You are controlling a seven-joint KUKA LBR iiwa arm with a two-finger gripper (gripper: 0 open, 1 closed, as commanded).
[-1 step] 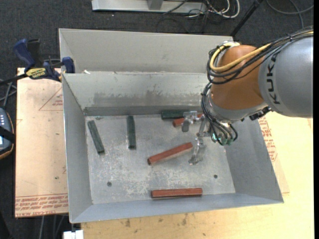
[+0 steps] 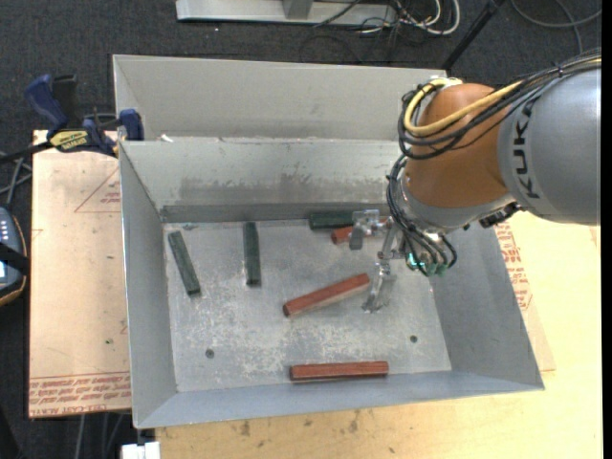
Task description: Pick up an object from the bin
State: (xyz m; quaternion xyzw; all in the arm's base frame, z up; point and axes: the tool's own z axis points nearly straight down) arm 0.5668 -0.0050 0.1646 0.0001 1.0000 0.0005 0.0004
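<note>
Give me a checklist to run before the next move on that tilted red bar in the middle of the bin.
1. Gripper at a target: ok. The gripper is down at the right end of the tilted red bar.
2. Bar free of neighbours: ok. It lies apart from the front red bar, the slanted green bar and the straight green bar.
3. Bar gripped: cannot tell from this angle.
4. Bar lifted: not ok. It lies flat on the bin floor.
5. Clearance behind the wrist: cannot tell. The back green bar and a small red piece lie close by.
</note>
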